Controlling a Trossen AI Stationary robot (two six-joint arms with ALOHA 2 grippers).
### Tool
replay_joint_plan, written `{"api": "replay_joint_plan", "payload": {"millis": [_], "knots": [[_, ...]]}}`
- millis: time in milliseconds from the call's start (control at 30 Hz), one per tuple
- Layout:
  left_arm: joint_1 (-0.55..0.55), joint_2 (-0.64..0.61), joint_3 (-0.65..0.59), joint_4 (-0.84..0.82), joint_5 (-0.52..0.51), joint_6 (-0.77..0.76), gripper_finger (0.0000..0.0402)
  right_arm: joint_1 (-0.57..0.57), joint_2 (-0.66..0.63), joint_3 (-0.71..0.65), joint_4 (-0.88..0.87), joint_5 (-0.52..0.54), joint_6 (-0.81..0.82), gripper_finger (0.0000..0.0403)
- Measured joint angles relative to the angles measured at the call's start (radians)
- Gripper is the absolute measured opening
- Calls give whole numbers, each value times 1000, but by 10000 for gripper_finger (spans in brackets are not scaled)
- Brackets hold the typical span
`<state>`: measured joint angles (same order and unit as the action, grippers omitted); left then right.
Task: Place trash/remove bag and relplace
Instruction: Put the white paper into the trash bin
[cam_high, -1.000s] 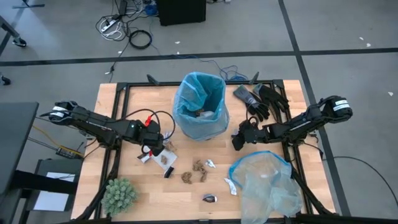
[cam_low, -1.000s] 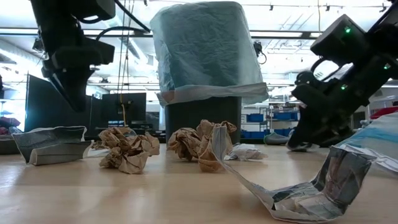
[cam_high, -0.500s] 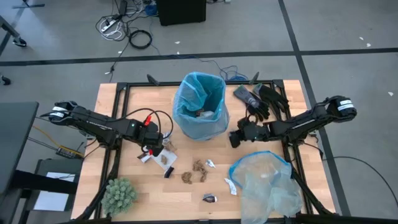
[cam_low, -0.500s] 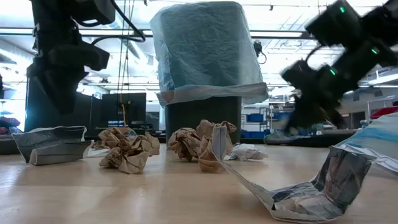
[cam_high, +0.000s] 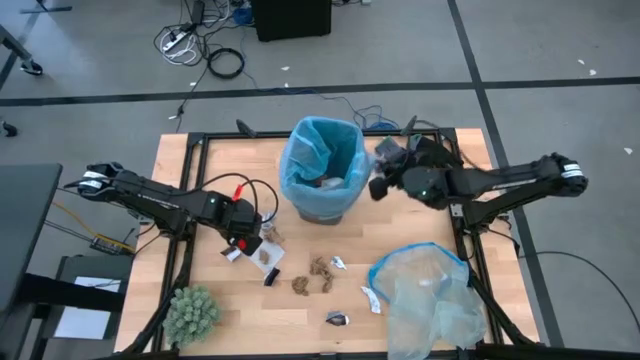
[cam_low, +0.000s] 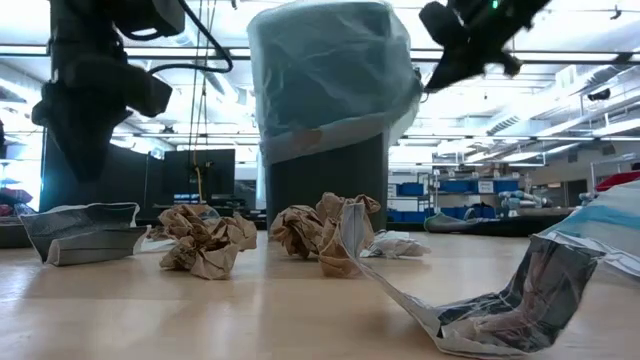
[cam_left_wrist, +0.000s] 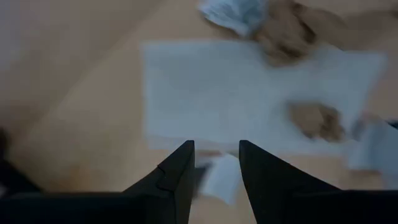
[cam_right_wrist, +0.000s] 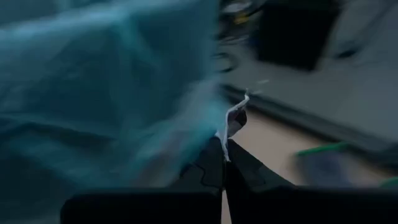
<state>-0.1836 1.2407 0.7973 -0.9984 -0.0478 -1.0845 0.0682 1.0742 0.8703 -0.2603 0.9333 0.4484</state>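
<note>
Bag (cam_high: 322, 170) lines the bin; right pincer (cam_high: 378, 186) beside it pinches a white scrap (cam_right_wrist: 237, 112).

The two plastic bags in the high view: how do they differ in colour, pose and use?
The sky-blue bag is bright and semi-opaque; the pale bag is clearer and grey-blue, with a blue rim. The sky-blue bag stands upright, lining the bin, with scraps inside; the pale bag lies slumped flat on the table near its front right corner. Both are thin, crinkly plastic with open mouths.
</note>
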Motion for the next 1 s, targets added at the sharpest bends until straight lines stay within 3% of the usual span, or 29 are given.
{"api": "replay_joint_plan", "payload": {"millis": [200,333,400,467,567,700,1000], "knots": [[-22,0,0,21,-19,-10,135,-30,-1,154,-216,137,-133,0],[-33,0,0,29,-57,-46,135,-56,-6,176,-204,151,-205,0],[-44,0,0,64,-63,-40,135,-68,-8,177,-113,65,-355,0],[-58,0,0,125,-77,1,135,-71,-5,178,-16,-100,-481,0],[-75,0,1,197,-121,88,135,-71,8,178,154,-310,-550,0],[-83,1,1,201,-186,166,135,-78,34,178,289,-392,-652,0],[-85,1,1,201,-269,279,135,-148,105,178,334,-747,-587,2]]}}
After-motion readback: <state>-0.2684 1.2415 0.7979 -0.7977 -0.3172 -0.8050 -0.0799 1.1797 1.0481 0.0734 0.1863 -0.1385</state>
